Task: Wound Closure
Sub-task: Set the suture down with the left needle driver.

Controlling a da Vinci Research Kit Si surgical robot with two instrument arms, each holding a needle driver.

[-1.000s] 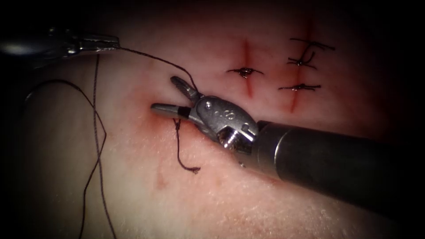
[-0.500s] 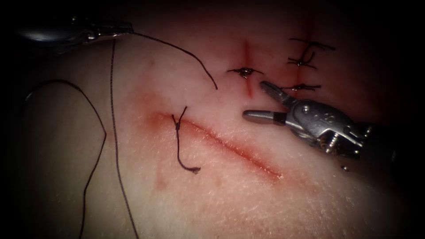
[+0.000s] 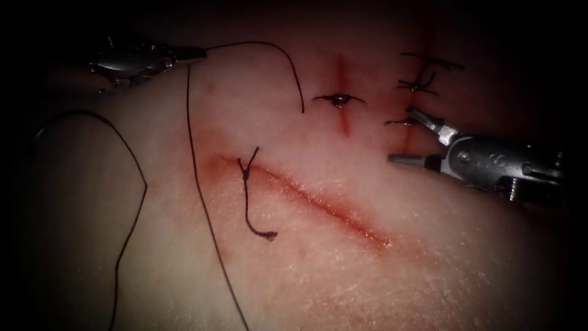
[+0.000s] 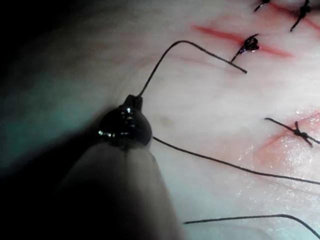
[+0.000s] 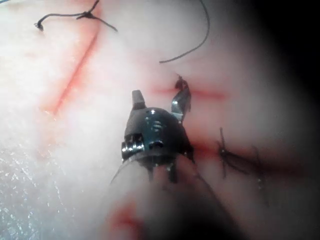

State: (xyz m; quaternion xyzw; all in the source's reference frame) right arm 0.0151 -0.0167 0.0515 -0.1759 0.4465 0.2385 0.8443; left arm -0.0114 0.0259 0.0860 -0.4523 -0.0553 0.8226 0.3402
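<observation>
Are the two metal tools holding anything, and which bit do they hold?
The left tool pinches the thread a short way back from its cut free end, which curls away loose. The right tool is open and holds nothing.

Right claw — agape, empty — above tissue

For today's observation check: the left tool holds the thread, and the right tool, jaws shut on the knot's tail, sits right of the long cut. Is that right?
Not quite. In the endoscope view the right tool has its jaws open and holds nothing; the right wrist view shows the same. The rest stands: the left tool holds the thread, and the right tool sits right of the long cut.
</observation>
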